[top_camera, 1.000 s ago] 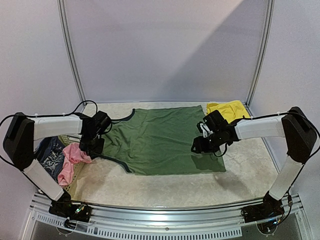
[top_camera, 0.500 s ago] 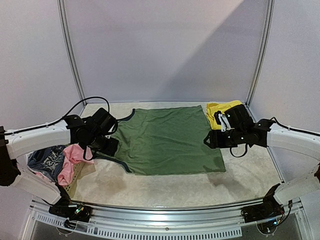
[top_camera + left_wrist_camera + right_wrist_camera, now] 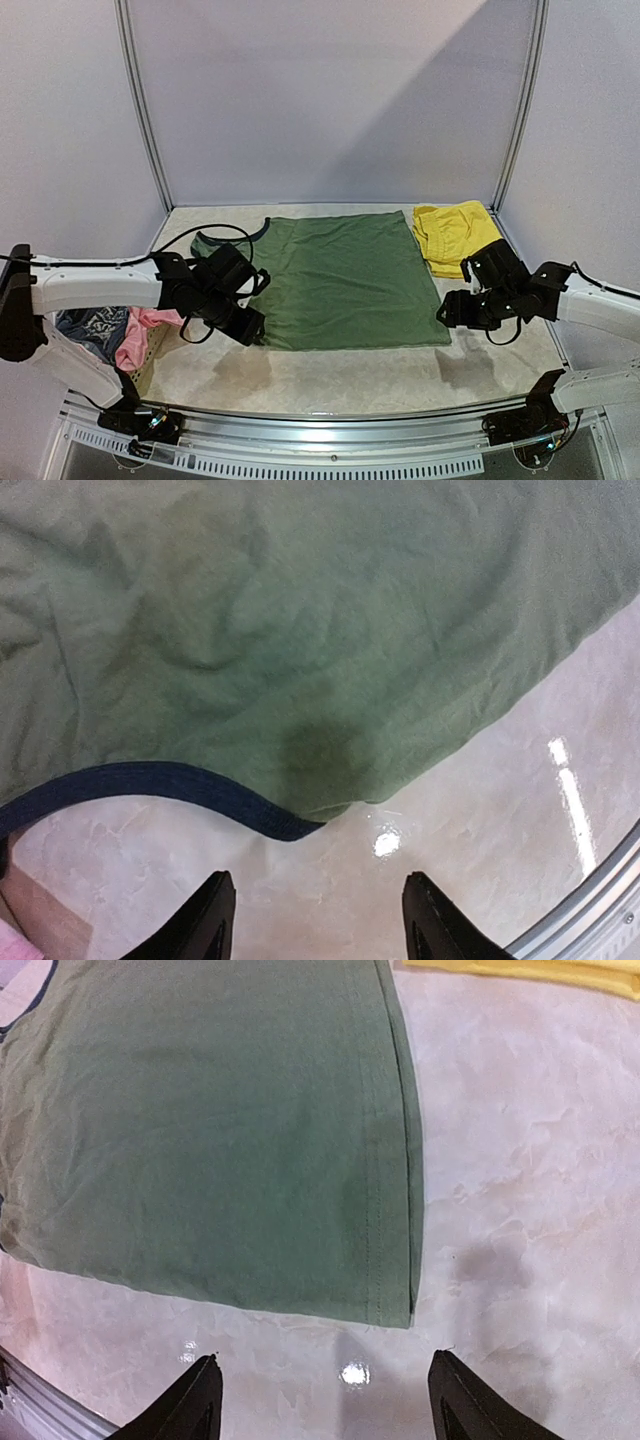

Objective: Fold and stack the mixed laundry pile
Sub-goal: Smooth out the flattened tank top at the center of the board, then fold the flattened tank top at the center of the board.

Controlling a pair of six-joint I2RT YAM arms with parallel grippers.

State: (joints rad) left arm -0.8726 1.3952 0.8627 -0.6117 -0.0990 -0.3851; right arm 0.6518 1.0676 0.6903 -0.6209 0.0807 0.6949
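Note:
An olive-green sleeveless top (image 3: 335,285) lies spread flat mid-table; it also shows in the left wrist view (image 3: 300,630) and the right wrist view (image 3: 220,1130). Its dark blue armhole trim (image 3: 150,785) curves near the left fingers. My left gripper (image 3: 248,328) is open and empty just above the top's near-left corner. My right gripper (image 3: 447,312) is open and empty beside the near-right hem corner (image 3: 395,1305). Yellow shorts (image 3: 455,235) lie at the back right. A pink piece (image 3: 140,335) and a blue-grey patterned piece (image 3: 95,328) hang at the left.
A pale mesh basket (image 3: 150,350) holds the pink and patterned pieces at the left edge. The table's metal front rail (image 3: 330,430) runs along the near side. White walls and frame posts enclose the back and sides.
Both arms have swung toward the near edge. The left gripper moved from the top's left armhole to its near-left corner. The right gripper moved off the cloth to the near-right corner.

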